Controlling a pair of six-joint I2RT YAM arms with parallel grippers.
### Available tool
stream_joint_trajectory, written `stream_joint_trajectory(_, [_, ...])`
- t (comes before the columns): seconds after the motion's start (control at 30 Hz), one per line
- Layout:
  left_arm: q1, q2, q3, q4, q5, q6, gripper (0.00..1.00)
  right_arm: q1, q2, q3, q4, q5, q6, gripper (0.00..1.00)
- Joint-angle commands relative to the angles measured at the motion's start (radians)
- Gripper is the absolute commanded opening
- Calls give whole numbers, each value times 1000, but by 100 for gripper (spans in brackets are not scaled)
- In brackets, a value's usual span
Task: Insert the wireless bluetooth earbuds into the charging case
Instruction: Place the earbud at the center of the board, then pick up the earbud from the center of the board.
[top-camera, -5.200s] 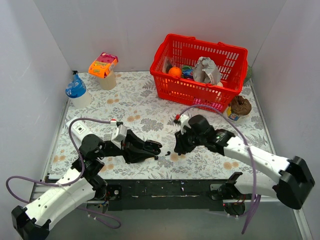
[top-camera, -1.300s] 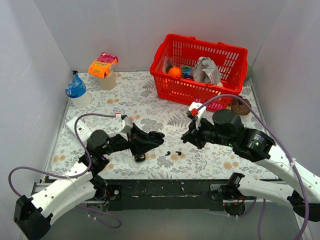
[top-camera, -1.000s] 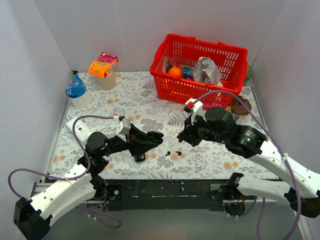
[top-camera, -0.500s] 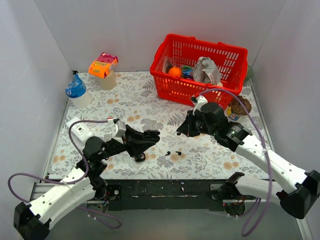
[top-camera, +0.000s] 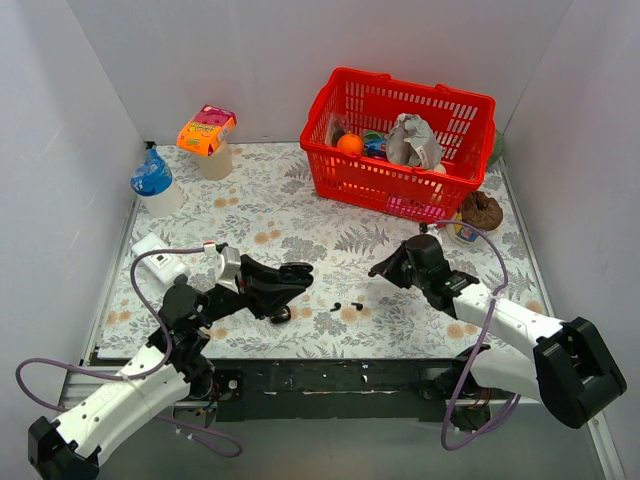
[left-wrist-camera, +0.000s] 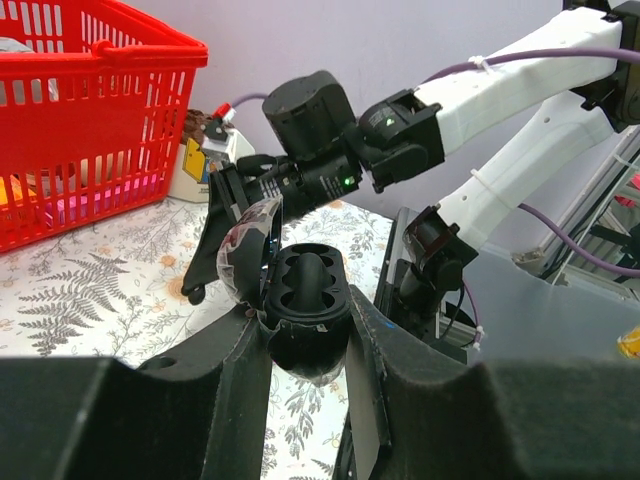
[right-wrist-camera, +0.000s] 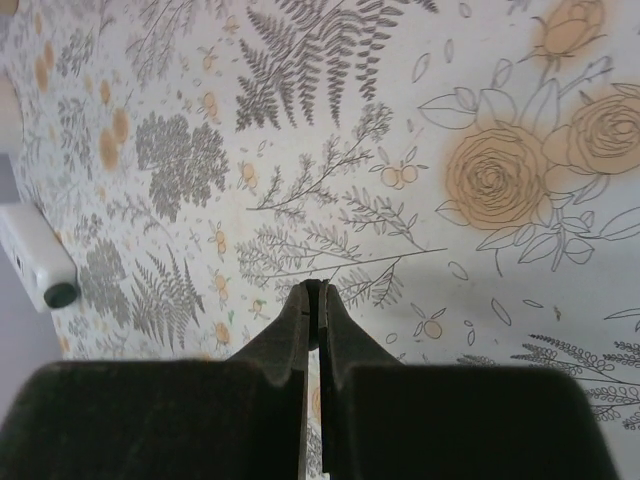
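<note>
Left gripper (left-wrist-camera: 306, 330) is clamped on the charging case (left-wrist-camera: 305, 300), 1 finger on each flank, held above the floral table cover (top-camera: 300, 215). The case lid stands open to the left, with 2 sockets showing. The 2 earbuds (top-camera: 335, 307) lie loose on the cover, side by side but apart, just right of the left gripper. Right gripper (top-camera: 378, 269) sits near them on the far right side, apart from both. Its fingertips are pressed together, nothing visible between them.
</note>
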Motion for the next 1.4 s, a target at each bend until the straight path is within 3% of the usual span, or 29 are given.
stream_joint_trajectory(0.0, [-3, -33, -10, -5, -42, -7, 0, -5, 71, -32, 153, 134, 169, 1])
stream_joint_trajectory(0.13, [-3, -36, -15, -4, -45, -7, 0, -10, 157, -26, 144, 122, 177, 1])
stream_joint_trajectory(0.2, [-5, -33, -13, -5, -45, -7, 0, -10, 190, -27, 150, 112, 175, 6])
stream_joint_trajectory(0.33, [-5, -36, -10, -16, -40, -5, 0, -10, 225, -9, 121, 73, 139, 31])
stream_joint_trajectory(0.53, [-5, -44, -24, -19, -40, -16, 0, -10, 231, 32, 32, 7, 54, 55])
stream_joint_trajectory(0.8, [-3, -80, -23, -51, -48, -25, 0, -10, 57, 65, -149, 20, -191, 60])
stream_joint_trajectory(0.9, [-5, -85, -21, -60, -51, -24, 0, -10, 11, 65, -206, 11, -326, 56])
stream_joint_trajectory(1.0, [-5, -85, -24, -59, -54, -22, 0, -10, -17, 22, -218, 9, -418, 26])
stream_joint_trajectory(1.03, [-5, -84, -24, -60, -54, -22, 0, -10, -19, 8, -212, 3, -434, 2])
stream_joint_trajectory(1.37, [-5, -56, -10, -60, -42, -31, 0, -10, 151, -26, -96, -47, -486, 1])
